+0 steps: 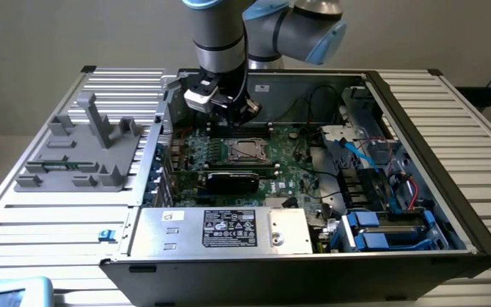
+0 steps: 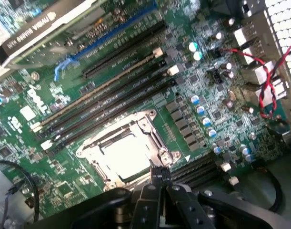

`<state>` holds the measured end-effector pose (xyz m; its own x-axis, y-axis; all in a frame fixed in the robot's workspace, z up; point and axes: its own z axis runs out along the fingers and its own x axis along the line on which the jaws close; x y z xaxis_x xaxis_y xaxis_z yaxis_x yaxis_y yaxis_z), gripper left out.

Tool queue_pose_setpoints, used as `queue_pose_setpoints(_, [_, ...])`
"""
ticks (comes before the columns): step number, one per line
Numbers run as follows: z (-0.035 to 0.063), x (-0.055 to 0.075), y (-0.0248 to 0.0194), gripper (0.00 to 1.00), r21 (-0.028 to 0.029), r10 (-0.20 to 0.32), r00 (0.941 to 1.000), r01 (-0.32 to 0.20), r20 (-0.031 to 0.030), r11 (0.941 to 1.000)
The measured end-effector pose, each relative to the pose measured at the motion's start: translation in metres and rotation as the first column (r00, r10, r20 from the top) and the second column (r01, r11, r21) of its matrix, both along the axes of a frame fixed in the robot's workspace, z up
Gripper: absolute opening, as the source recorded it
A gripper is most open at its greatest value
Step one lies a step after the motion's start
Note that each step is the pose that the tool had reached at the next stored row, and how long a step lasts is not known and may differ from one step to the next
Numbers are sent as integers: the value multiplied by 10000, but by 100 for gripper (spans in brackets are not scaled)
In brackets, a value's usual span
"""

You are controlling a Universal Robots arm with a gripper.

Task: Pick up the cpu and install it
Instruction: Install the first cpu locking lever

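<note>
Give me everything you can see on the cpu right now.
The cpu is a small flat square chip with a pale, dull metal top. It lies level inside the silver socket frame on the green motherboard, beside the black memory slots. In the exterior view it sits mid-board. The shut tool hangs just beside it, holding nothing.

The claw [image 2: 158,172], shut, hangs just above the socket [image 1: 245,149], where the cpu [image 2: 127,156] lies in its metal frame with open air over it. Long slots [image 2: 112,90] run close on one side, a black card [image 1: 233,179] stands just beyond them, and the case wall [image 1: 314,80] with loose cables [image 1: 318,102] hems in the far side.
</note>
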<state>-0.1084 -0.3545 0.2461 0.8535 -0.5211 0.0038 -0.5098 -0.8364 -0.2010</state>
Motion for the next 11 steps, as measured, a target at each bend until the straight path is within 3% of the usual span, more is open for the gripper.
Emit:
queue_pose_setpoints(2, [23,23,0,11,-126,0,10000,-1,-56,9999])
queue_pose_setpoints(4, [41,35,1,11,-228,-2,9999,-2,-161,9997])
queue_pose_setpoints(6, [46,41,2,11,-295,-3,9993,-8,-385,9996])
queue_pose_setpoints(7, [47,42,3,11,-330,-5,9985,-13,-545,9995])
queue_pose_setpoints(9, [52,46,8,11,-379,-9,9968,-21,-799,9993])
queue_pose_setpoints(11, [69,53,11,11,-435,-14,9955,-28,-951,9990])
